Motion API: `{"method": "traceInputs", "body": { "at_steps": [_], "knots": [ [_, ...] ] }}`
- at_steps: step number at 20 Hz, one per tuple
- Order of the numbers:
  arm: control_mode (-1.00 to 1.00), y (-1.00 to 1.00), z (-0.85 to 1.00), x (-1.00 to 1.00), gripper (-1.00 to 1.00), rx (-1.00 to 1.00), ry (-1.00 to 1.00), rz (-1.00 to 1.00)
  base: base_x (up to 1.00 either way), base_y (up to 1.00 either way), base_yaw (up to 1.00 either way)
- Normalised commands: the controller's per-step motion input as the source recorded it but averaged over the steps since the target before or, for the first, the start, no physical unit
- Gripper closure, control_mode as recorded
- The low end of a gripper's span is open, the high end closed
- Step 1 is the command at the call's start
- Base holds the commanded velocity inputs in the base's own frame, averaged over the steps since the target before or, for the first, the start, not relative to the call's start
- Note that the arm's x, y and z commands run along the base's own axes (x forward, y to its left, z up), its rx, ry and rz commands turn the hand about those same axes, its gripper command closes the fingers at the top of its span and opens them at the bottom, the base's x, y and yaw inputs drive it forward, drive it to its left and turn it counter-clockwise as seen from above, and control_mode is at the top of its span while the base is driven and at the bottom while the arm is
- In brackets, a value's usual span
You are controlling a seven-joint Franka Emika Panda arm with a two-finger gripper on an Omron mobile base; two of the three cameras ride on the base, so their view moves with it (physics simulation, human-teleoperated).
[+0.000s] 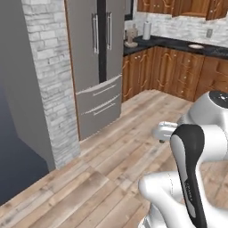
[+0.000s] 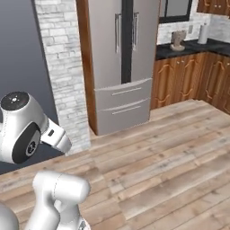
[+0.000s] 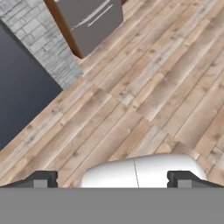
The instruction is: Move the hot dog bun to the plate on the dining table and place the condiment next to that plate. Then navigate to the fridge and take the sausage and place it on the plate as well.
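I see the fridge [image 1: 100,58] closed ahead, beside a brick pillar [image 1: 49,75]. My gripper [image 3: 113,179] is spread wide and holds nothing, above the wooden floor [image 3: 144,87].

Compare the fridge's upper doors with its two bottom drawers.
The tall grey-silver fridge's upper doors are tall and narrow, side by side; the bottom drawers are wide and low, stacked. The doors' handles run vertically near the centre seam; the drawers' handles run horizontally. All are grey and shut.

No readable text, labels, brands or numbers anywhere I can see. The fridge [image 1: 100,58] doors and drawers are plain. Nothing printed on the counter [image 1: 178,44] items either.
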Motion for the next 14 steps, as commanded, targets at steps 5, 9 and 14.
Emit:
{"method": "traceInputs", "body": {
  "at_steps": [5,9,14],
  "knots": [
    [1.0,0.0,0.0,0.0,-1.0,0.0,0.0,0.0,1.0,-0.21,0.16],
    [1.0,0.0,0.0,0.0,-1.0,0.0,0.0,0.0,1.0,-0.41,0.22],
    [1.0,0.0,0.0,0.0,-1.0,0.0,0.0,0.0,1.0,-0.51,0.23]
  ]
}}
